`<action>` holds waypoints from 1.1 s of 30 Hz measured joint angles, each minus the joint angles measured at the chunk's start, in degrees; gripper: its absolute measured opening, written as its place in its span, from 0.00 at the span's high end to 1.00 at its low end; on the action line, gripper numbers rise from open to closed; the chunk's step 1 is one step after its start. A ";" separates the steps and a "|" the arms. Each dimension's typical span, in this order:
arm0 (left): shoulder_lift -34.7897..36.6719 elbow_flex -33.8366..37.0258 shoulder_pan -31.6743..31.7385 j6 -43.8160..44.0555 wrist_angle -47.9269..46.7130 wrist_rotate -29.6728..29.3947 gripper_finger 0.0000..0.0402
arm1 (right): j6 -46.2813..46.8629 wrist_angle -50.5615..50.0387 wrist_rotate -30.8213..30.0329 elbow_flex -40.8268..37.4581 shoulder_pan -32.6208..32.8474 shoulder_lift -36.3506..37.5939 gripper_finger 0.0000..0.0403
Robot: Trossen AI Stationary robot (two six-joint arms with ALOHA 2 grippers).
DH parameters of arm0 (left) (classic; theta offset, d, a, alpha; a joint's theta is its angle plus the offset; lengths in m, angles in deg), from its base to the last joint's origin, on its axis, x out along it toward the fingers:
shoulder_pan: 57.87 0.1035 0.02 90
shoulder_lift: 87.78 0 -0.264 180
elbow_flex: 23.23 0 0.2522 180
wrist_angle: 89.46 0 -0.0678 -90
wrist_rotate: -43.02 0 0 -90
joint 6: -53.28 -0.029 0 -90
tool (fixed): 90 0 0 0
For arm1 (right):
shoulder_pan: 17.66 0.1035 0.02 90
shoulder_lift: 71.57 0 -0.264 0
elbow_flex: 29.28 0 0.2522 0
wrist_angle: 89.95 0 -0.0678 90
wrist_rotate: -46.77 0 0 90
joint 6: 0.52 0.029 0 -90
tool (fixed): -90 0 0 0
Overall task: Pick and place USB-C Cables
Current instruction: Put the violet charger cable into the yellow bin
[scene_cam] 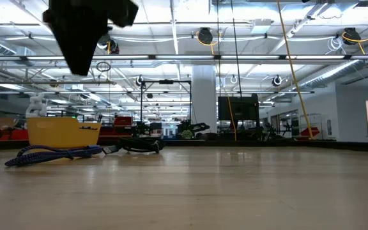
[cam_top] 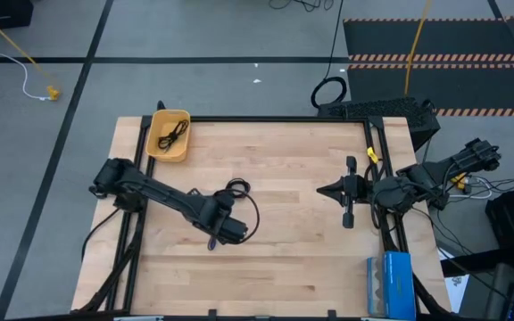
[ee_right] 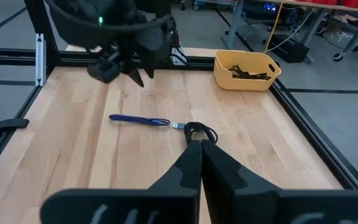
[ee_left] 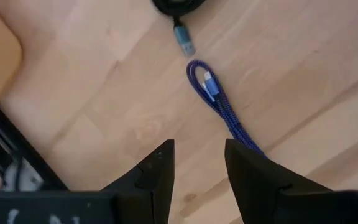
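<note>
Dark fingers of the left pincer [ee_left: 197,171] are filling the foreground of the left wrist view, standing apart and grasping nothing, hovering over the tabletop [cam_top: 293,267]. Just beyond them the blue-purple cable [ee_left: 219,102] is lying folded straight on the wood, one end passing under the far finger's outline. Beside the blue-purple cable's plug end, the coiled black cable [ee_right: 199,132] is resting, with its own connector pointing toward the blue one. A third black cable [ee_right: 248,73] is sitting inside the yellow bin [ee_right: 244,70], well apart from the blue-purple cable at the tabletop's rear corner.

The right pincer [ee_right: 201,149] is clenched shut on nothing and waiting on the opposite side of the blue-purple cable.

Risks, as judged from this position:
- The fingers are sitting offset from the cable's line; a descent here is likely pinching only one strand, leaving the fold dangling.
- A thin cable lying flat is liable to slipping out between closing fingers.
- The neighbouring connectors are close enough that lifting one cable is liable to drag the coil.
</note>
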 joint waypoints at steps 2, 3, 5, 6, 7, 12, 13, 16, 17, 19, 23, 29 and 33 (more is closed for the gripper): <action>0.00 2.32 0.00 2.54 2.98 0.88 0.64 | 0.89 -0.35 0.02 0.00 0.00 0.00 1.00; 0.00 3.39 0.00 3.39 5.11 1.18 0.64 | 1.34 -0.43 0.04 0.00 0.00 0.00 1.00; 0.00 5.29 -0.09 4.83 8.70 1.49 0.64 | 2.24 -0.44 0.07 0.00 0.00 -0.02 1.00; 0.02 6.34 -0.09 5.71 10.45 1.57 0.64 | 2.51 -0.45 0.14 0.00 0.00 -0.02 1.00; 0.02 7.40 -0.09 6.85 12.15 1.77 0.64 | 2.73 -0.49 0.49 0.00 0.00 -0.02 1.00; 0.02 13.33 -0.06 10.55 19.99 5.30 0.64 | 2.86 -0.55 3.65 0.00 -0.02 -0.02 1.00; 0.02 14.42 -0.04 11.20 21.27 6.13 0.64 | 2.84 -0.54 4.32 0.00 -0.02 -0.02 1.00; 0.02 16.98 -0.04 13.08 24.64 7.38 0.64 | 2.72 -0.53 4.57 0.00 -0.02 -0.05 1.00; 0.02 17.79 -0.04 13.85 25.58 7.66 0.64 | 2.72 -0.51 4.59 0.00 -0.02 -0.09 1.00; 0.02 19.45 -0.04 14.59 27.63 8.35 0.64 | 2.66 -0.51 4.59 0.00 -0.02 -0.13 1.00; 0.02 21.65 0.02 15.34 30.46 8.49 0.64 | 2.46 -0.39 4.59 0.00 -0.02 -0.13 1.00; 0.02 24.76 1.00 15.33 34.19 8.51 0.64 | 1.66 0.26 4.59 0.00 -0.02 -0.13 1.00; 0.02 25.97 1.69 15.31 34.89 8.96 0.64 | 1.52 0.24 4.59 0.00 -0.02 -0.13 1.00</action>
